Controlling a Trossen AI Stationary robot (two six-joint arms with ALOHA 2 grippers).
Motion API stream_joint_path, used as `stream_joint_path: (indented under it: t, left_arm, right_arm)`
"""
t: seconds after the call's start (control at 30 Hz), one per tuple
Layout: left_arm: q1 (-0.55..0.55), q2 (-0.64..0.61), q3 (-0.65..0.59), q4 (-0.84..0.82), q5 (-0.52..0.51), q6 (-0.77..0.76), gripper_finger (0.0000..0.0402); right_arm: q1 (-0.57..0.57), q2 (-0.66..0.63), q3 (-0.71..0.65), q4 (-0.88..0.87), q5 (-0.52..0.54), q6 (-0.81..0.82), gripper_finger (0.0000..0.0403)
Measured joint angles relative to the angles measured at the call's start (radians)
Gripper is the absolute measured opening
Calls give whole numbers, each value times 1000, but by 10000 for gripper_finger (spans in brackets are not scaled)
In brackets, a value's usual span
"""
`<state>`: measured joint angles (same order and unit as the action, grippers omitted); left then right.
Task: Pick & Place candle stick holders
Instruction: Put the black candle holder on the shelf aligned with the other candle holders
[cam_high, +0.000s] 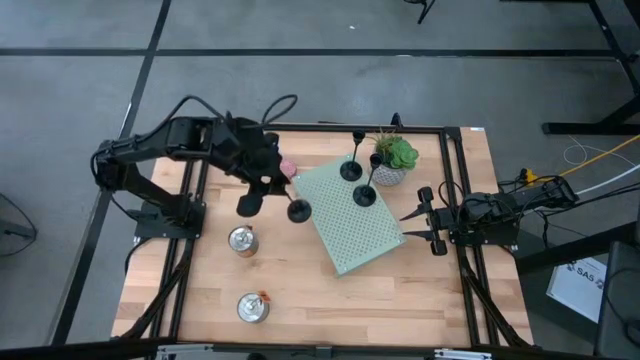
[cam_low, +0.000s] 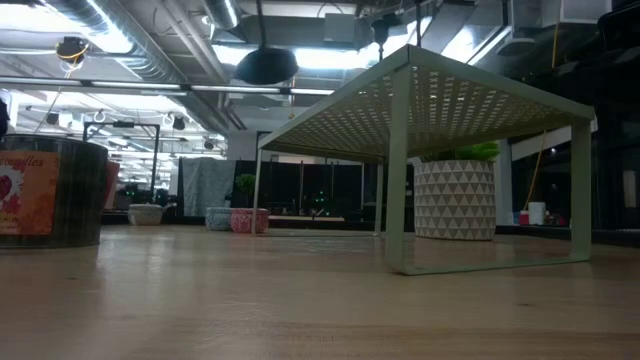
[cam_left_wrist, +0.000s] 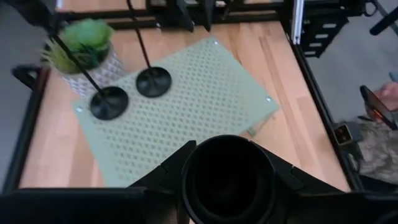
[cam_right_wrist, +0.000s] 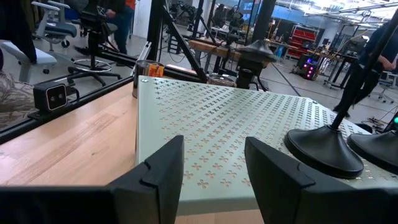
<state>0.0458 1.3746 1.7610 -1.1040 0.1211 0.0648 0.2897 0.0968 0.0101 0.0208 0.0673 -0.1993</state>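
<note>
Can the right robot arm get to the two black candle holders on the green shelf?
Probably yes. The right gripper waits open at the green shelf's edge, and the two candle holders stand on top just ahead of it, with nothing between. The potted plant sits close beside them.

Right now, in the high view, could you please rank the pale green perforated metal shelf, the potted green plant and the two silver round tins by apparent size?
1. Pale green perforated metal shelf, clearly the largest.
2. Potted green plant.
3. The two silver round tins: the one nearer the left arm and the one by the table's near edge look alike, so I won't rank them.
</note>
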Motion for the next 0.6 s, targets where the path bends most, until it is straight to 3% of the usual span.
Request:
stream_joint_path:
  t: [0.17, 0.43, 0.6]
  left_arm:
    - [21, 22, 0, 69, -80, 52, 129]
    - [25, 99, 0, 107, -108, 118, 116]
    - [25, 143, 0, 116, -114, 117, 133]
  right_arm:
    - [0, 0, 0, 0, 0, 0, 172]
    - [0, 0, 0, 0, 0, 0, 172]
    - [0, 0, 0, 0, 0, 0, 171]
